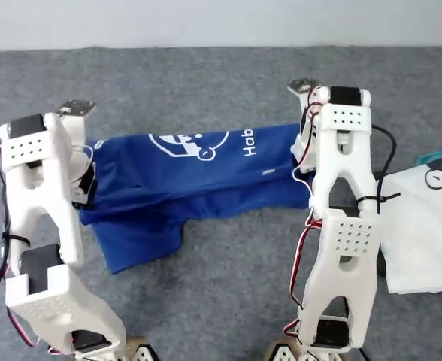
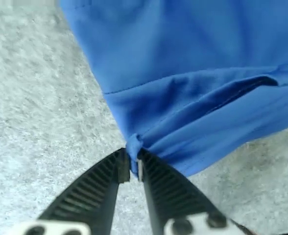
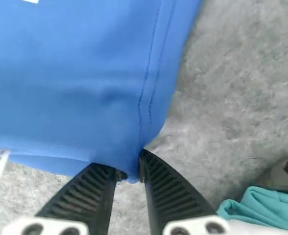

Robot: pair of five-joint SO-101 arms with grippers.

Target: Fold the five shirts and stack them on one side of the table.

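A blue shirt [image 1: 198, 177] with a white print lies stretched across the grey table between the two arms, partly folded, one sleeve hanging toward the front. My left gripper [image 2: 132, 165] is shut on a pinched corner of the blue shirt [image 2: 193, 88] at its left end. At the shirt's right end my right gripper [image 3: 128, 172] is shut on the hemmed edge of the blue shirt [image 3: 80, 83]. In the high view the left arm [image 1: 37, 203] stands over the shirt's left side and the right arm [image 1: 341, 195] over its right side.
A white shirt [image 1: 424, 226] with a dark print lies at the right edge of the table, over teal cloth. Teal cloth [image 3: 261, 208] and a bit of grey cloth [image 3: 287, 175] lie near my right gripper. Grey carpet-like tabletop [image 1: 228, 301] spreads in front.
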